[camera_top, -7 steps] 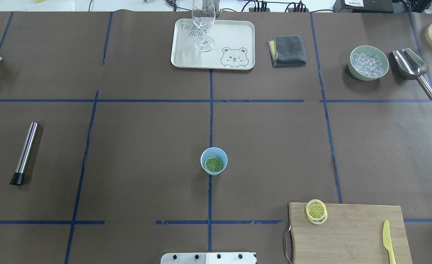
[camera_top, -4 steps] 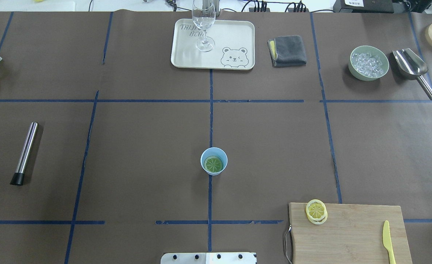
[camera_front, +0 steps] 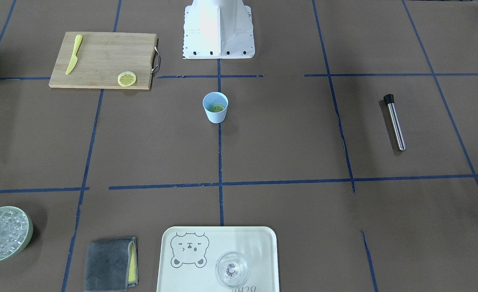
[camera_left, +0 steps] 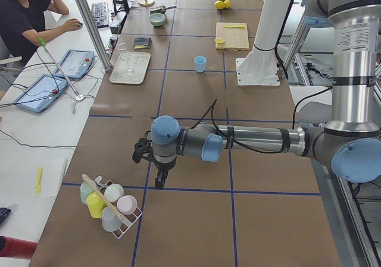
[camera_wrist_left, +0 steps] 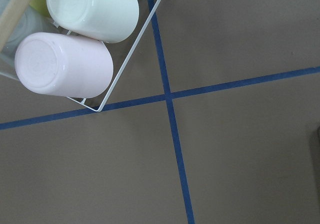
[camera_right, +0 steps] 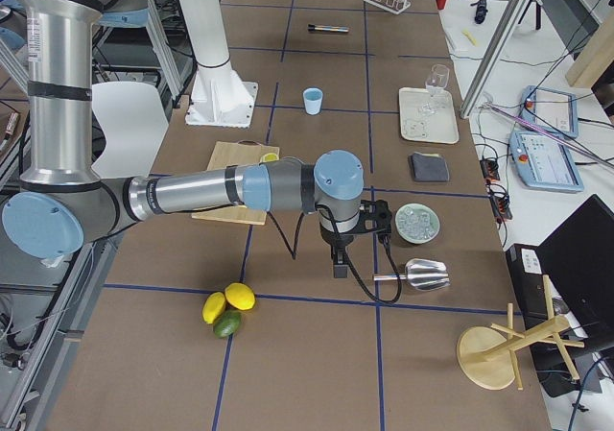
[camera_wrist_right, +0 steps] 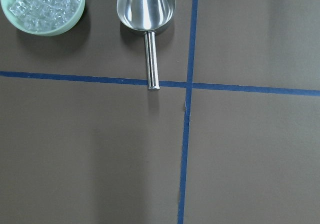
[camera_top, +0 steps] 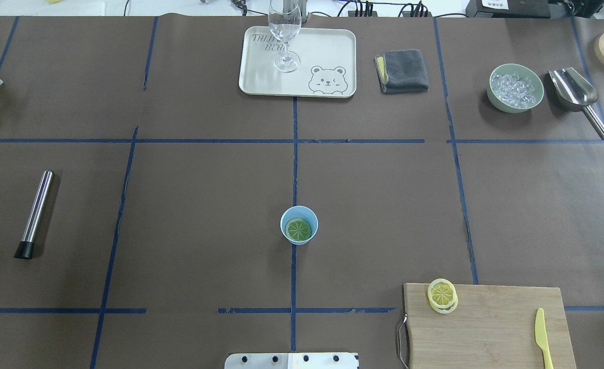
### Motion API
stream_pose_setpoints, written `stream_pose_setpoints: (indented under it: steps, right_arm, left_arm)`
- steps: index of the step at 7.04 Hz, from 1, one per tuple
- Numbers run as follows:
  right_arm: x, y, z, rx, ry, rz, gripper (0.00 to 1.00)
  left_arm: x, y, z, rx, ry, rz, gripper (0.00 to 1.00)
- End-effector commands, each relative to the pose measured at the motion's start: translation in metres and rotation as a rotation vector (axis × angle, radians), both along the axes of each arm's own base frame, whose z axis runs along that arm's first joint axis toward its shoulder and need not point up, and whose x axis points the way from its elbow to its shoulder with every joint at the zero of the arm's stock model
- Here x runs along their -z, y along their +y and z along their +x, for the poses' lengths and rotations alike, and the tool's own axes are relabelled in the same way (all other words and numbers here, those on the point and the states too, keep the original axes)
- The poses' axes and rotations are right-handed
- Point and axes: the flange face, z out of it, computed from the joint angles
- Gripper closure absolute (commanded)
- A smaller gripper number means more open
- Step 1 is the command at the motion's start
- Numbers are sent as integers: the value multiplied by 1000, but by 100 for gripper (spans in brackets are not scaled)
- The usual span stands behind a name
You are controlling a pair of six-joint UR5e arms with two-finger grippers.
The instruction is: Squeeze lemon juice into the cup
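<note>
The light-blue cup (camera_top: 299, 225) stands upright at the table's middle, also in the front-facing view (camera_front: 215, 107). A round slice (camera_top: 298, 230) lies flat inside it and looks greenish. A yellow lemon slice (camera_top: 442, 295) lies on the far left corner of the wooden cutting board (camera_top: 491, 328), with a second rim showing under it. My left gripper (camera_left: 159, 184) hangs far off by the cup rack, and my right gripper (camera_right: 338, 270) by the ice bowl. Both show only in side views, and they are open. Neither is near the cup or lemon.
A yellow plastic knife (camera_top: 540, 338) lies on the board. A tray (camera_top: 327, 51) with a clear glass (camera_top: 284, 31), a grey cloth (camera_top: 402, 70), a bowl of ice (camera_top: 516, 87) and a metal scoop (camera_top: 576, 95) stand at the back. A metal muddler (camera_top: 35, 214) lies left.
</note>
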Motion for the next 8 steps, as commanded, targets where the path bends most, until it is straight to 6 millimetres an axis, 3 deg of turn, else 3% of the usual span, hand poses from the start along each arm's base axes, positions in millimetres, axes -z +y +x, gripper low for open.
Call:
stream_pose_setpoints:
  steps: [1, 4, 8]
  right_arm:
    - [-26, 7, 0, 4, -4, -51, 0]
    - [-37, 11, -1, 7, -6, -69, 0]
    - [-34, 11, 0, 2, -6, -67, 0]
  left_arm:
    - [1, 0, 0, 0, 2, 2, 0]
    - [2, 0, 0, 0, 2, 5, 0]
    - [1, 1, 0, 0, 2, 3, 0]
